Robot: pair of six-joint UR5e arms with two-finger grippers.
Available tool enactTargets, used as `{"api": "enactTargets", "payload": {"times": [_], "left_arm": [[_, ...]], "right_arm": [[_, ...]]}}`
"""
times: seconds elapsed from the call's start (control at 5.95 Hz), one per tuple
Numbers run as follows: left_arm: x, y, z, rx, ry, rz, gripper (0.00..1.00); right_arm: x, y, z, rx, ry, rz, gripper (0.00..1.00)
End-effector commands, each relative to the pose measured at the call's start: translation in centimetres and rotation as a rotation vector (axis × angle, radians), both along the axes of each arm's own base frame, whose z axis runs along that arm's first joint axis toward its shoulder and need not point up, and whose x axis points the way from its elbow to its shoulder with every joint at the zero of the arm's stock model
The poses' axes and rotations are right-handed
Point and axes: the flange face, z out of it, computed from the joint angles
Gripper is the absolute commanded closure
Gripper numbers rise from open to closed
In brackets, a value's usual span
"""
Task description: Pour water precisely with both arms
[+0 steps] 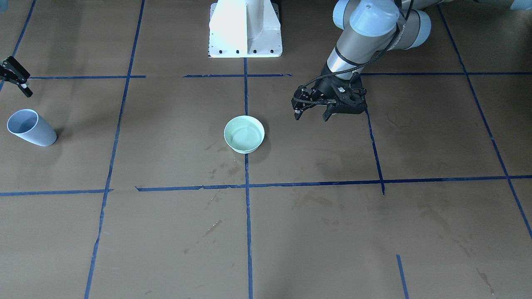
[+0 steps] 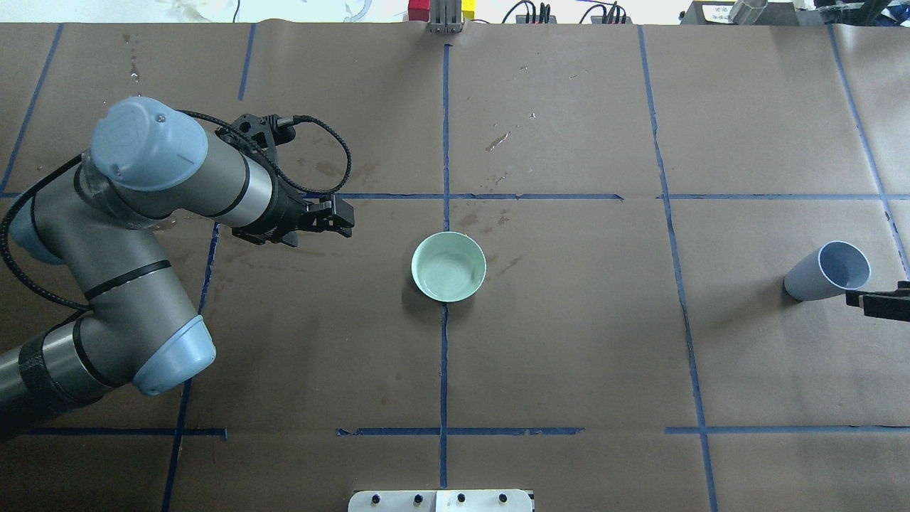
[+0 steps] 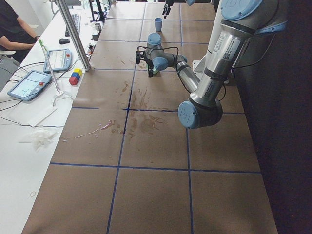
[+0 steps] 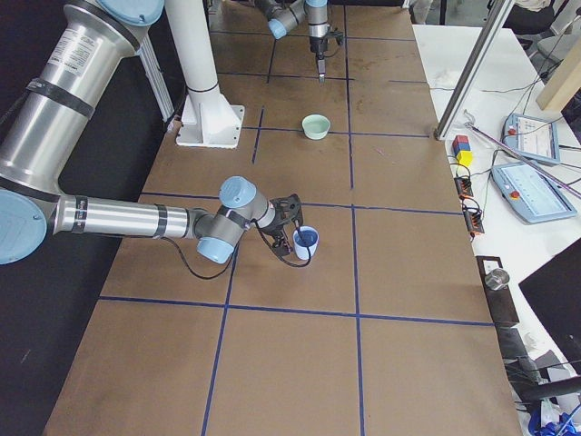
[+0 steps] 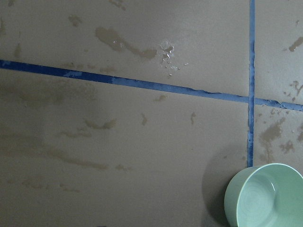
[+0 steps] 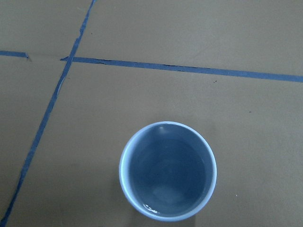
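A pale blue cup (image 1: pixel 31 128) stands upright near the table's end on my right side; it also shows in the overhead view (image 2: pixel 828 274) and sits near the middle of the right wrist view (image 6: pixel 168 170). A mint green bowl (image 1: pixel 244 133) sits at the table's middle on the blue centre line (image 2: pixel 448 267), and its rim shows at the left wrist view's lower right corner (image 5: pixel 265 196). My left gripper (image 1: pixel 311 116) is open and empty, above the table to the bowl's side and apart from it. My right gripper (image 1: pixel 25 90) hovers just beside the cup, partly cut by the frame edge, with fingers apart and empty.
The white bolted pedestal (image 1: pixel 245 29) stands at the robot's edge of the table. Blue tape lines cross the brown table cover (image 2: pixel 569 355). Wet stains lie around the bowl. Tablets and coloured blocks (image 4: pixel 461 145) sit on a side bench beyond the far edge.
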Motion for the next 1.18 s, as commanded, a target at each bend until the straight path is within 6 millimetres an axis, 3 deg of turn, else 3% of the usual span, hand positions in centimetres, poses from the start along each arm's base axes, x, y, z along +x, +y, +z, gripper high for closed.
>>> {"api": "enactTargets", "payload": {"times": [0.0,0.5,1.01], "left_arm": [[0.0,0.0,0.0,0.000,0.000,-0.001,0.11],[0.0,0.0,0.0,0.000,-0.001,-0.002,0.11],[-0.1,-0.1,0.1,0.001,-0.002,-0.003,0.11]], "right_arm": [[-0.9,0.7,0.5,0.044,0.041,0.060,0.00],[-4.2,1.6,0.7,0.072,0.075,0.202,0.00],[-4.3,2.6,1.1,0.132,0.087,0.241,0.00]]}}
